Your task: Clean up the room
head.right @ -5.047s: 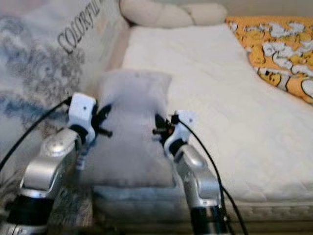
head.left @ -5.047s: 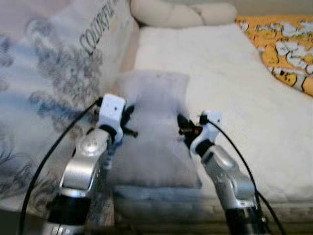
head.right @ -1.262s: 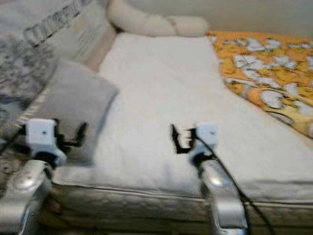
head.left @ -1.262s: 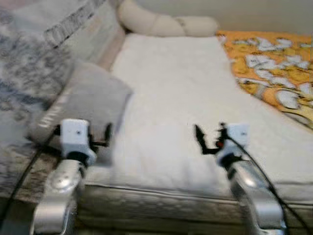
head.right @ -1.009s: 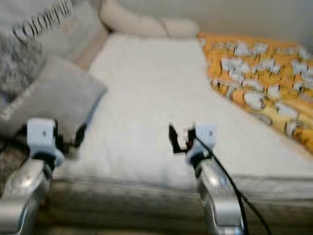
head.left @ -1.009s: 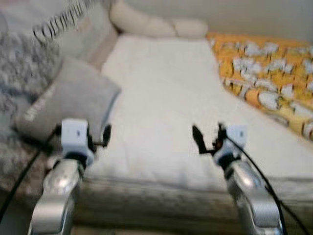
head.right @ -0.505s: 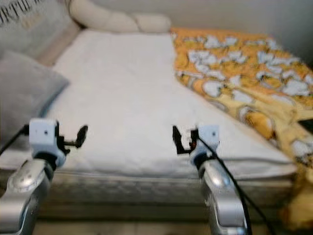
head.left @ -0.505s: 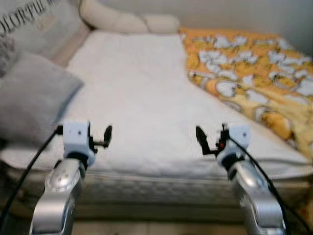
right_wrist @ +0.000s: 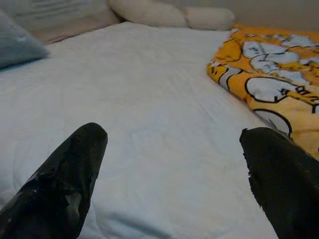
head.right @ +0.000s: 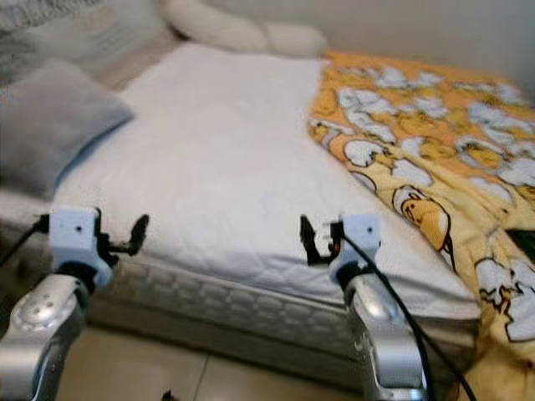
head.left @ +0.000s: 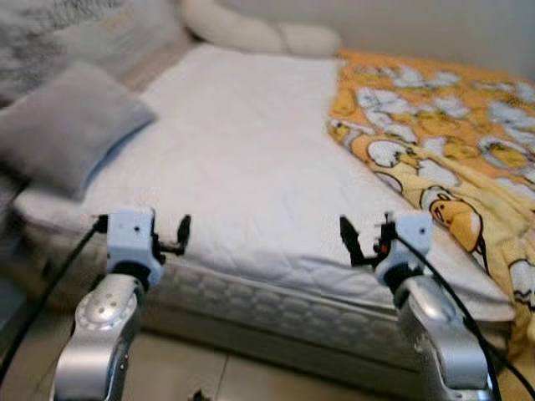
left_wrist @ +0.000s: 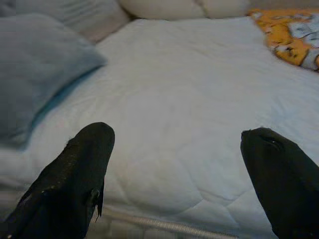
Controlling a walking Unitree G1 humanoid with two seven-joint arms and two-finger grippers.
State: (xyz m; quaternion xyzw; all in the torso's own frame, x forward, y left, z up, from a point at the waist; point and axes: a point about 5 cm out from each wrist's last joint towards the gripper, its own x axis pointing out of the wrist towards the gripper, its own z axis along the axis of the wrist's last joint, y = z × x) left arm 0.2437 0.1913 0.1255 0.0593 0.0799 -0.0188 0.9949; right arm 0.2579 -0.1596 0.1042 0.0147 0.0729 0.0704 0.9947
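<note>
A grey pillow (head.left: 71, 125) lies on the white mattress (head.left: 242, 159) at its left side, far from both grippers. A yellow blanket with a duck print (head.left: 435, 142) covers the bed's right side and hangs over the front corner. My left gripper (head.left: 171, 236) hovers open and empty in front of the bed's front edge, and its wrist view looks over the mattress toward the pillow (left_wrist: 35, 64). My right gripper (head.left: 364, 242) is also open and empty, level with the left one, near the blanket (right_wrist: 269, 74).
A long cream bolster (head.left: 259, 33) lies across the head of the bed. A large patterned cushion (head.left: 50, 25) leans at the back left. The quilted mattress edge (head.left: 276, 309) faces me, with beige tiled floor (head.left: 209, 368) below it.
Five seconds ago both grippers flanked the grey pillow; now it lies on the bed's left side and they are apart and empty. The view has swung right and backed off, showing floor.
</note>
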